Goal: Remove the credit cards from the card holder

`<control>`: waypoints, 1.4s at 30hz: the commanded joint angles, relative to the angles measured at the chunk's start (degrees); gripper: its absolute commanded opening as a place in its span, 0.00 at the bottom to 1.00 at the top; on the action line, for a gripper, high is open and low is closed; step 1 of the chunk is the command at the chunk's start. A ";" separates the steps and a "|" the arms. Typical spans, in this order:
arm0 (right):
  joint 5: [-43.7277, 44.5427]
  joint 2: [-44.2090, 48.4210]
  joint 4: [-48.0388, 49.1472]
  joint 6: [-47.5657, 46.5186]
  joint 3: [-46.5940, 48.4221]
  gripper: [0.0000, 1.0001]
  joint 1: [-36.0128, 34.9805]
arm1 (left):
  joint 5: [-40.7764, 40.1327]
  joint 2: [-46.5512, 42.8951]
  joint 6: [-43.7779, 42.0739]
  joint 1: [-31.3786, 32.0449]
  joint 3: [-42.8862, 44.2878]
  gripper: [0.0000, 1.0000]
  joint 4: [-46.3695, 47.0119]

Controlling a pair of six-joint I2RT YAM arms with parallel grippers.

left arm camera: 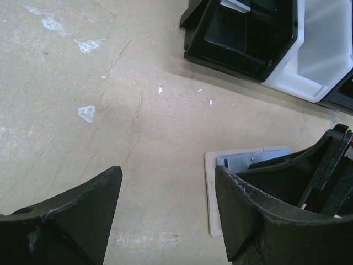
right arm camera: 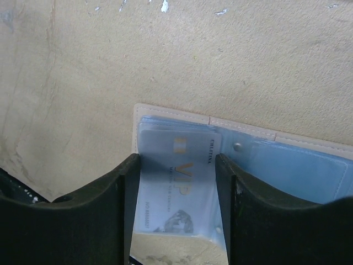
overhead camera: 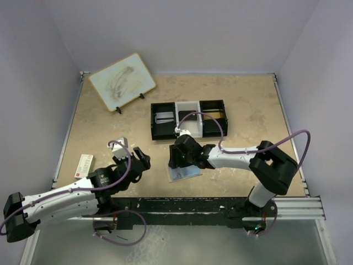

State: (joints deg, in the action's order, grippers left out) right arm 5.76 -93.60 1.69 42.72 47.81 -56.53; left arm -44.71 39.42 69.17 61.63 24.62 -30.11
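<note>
The card holder lies open on the table in front of the tray, pale blue inside with a tan edge; its corner also shows in the left wrist view. My right gripper is down on it. In the right wrist view the gripper has a finger pressed against each long edge of a silvery "VIP" credit card, whose near end is lifted off the table. My left gripper hangs open and empty over bare table, just left of the holder. No dark card shows.
The black-and-white three-compartment tray stands behind the holder, with a grey flat thing in its left compartment. A wood-framed whiteboard leans at the back left. A small red-and-white box lies at the left edge.
</note>
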 commanded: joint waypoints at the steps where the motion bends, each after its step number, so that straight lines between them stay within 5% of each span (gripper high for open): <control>1: -4.65 1.08 2.10 0.26 -2.84 0.51 1.99 | 1.40 0.80 -2.47 0.16 0.74 0.66 4.45; 7: -8.57 2.18 5.96 0.50 -5.72 0.52 4.31 | 8.36 2.67 -6.73 0.16 -0.20 0.66 12.80; 15: -9.80 2.06 7.27 0.94 -6.57 0.51 5.41 | 25.81 8.11 -7.98 0.16 -7.88 0.66 38.38; 23: -10.16 2.15 7.88 0.96 -7.29 0.51 6.00 | 31.13 17.75 -5.65 0.14 -11.44 0.57 55.04; 42: -10.93 2.18 8.92 1.31 -7.96 0.51 6.37 | 29.49 30.50 -2.39 0.34 -10.81 0.43 64.39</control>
State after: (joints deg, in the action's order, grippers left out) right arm -5.61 -91.15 12.16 44.23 41.36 -50.48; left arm -15.38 67.88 66.48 61.69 12.95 27.66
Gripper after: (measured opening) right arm 0.506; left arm 0.445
